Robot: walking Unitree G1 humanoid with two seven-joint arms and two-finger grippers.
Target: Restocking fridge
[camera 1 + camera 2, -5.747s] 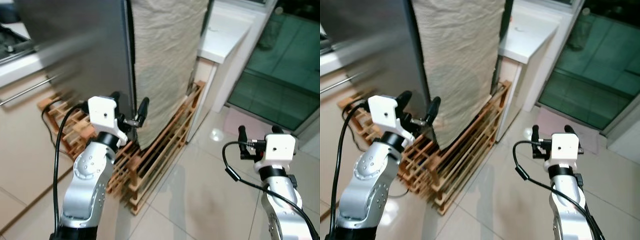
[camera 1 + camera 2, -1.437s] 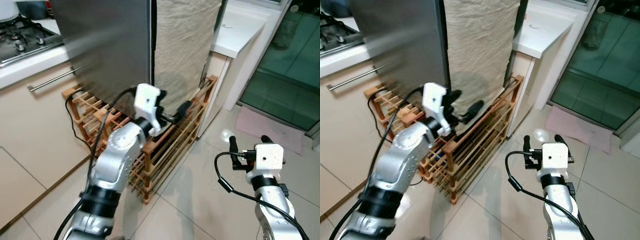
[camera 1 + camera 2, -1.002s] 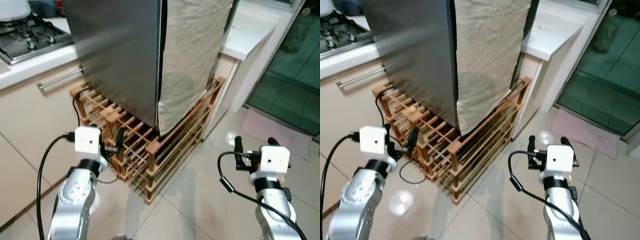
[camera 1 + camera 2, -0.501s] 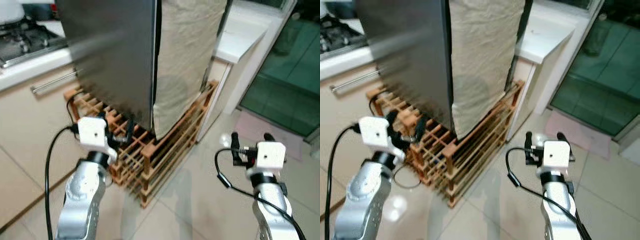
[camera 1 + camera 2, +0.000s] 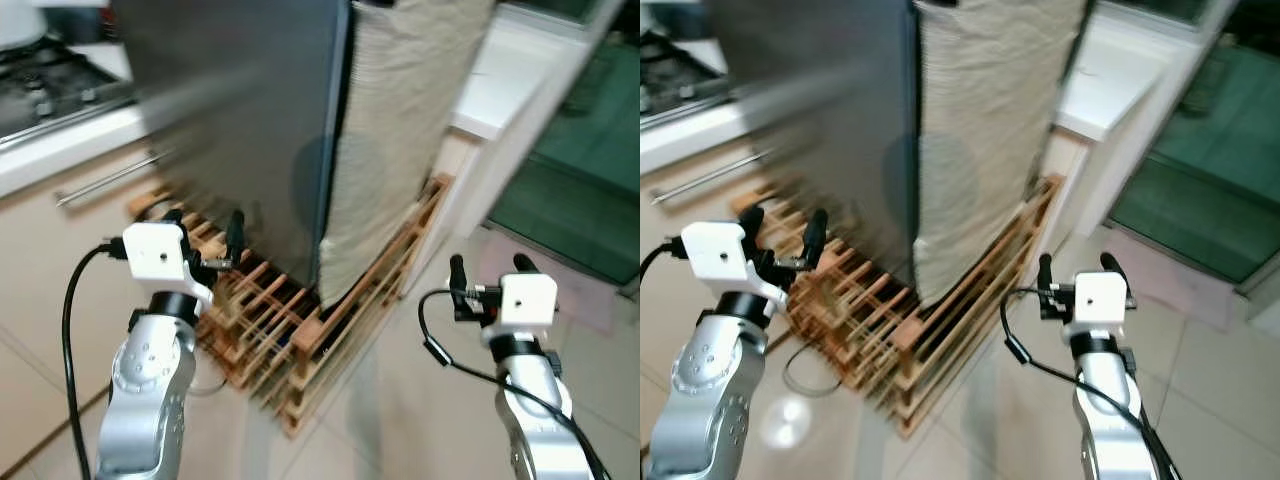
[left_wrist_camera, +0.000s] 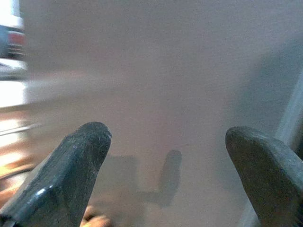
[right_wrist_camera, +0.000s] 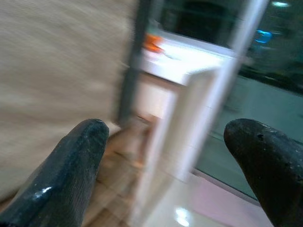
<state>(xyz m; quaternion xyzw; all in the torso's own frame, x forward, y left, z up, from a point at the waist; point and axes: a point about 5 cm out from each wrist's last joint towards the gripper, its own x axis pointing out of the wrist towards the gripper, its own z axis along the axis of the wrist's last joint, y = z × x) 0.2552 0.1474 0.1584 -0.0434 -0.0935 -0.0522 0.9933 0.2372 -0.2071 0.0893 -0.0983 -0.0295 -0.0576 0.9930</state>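
Two spread left fingers (image 5: 236, 228) face fridge (image 5: 240, 110) door (near, apart).

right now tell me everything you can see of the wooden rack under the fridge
The wooden rack is a low slatted lattice of light brown wood resting on the tiled floor, with square corner posts and several tiers of thin rails. The steel fridge stands on it, and a beige cloth hangs to its top edge. A black cable trails beside it. Motion blur hides finer detail.
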